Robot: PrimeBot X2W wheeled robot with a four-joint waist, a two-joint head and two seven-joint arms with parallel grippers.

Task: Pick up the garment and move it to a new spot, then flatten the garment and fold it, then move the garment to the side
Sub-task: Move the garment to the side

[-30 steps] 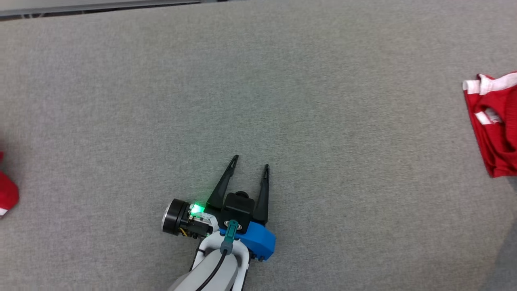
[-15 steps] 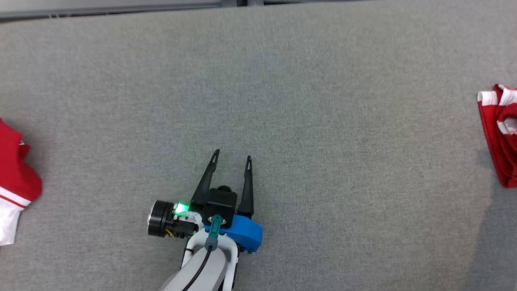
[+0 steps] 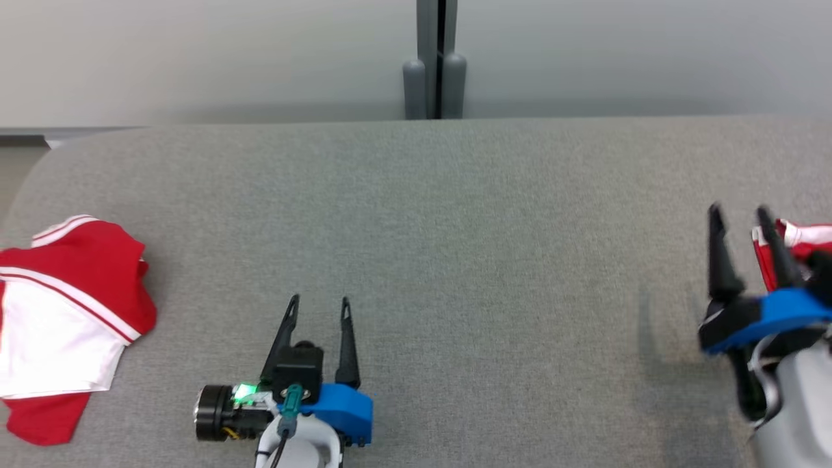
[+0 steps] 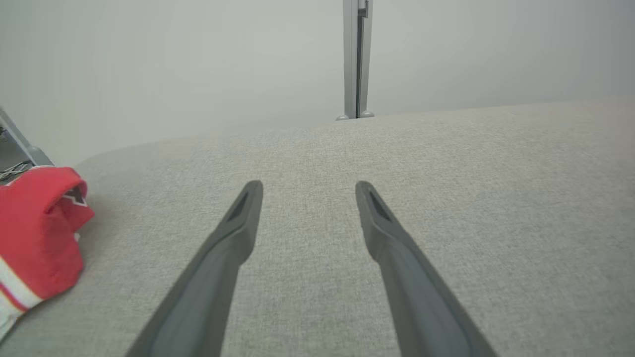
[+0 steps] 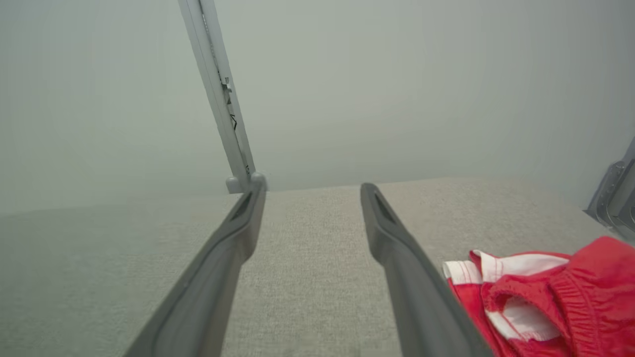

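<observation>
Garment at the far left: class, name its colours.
The garment is red and white, striped; best in the head view.

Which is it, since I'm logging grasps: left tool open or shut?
Open: the left tool has fingers apart, grey surface between.

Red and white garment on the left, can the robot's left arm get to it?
Probably yes. The left end effector is open and holds nothing, and only bare grey surface lies between it and the red and white garment. Nothing blocks the way.

A grey felt tabletop [image 3: 455, 214] meets a pale wall [image 3: 195, 58] with a grey post [image 3: 433, 71].
</observation>
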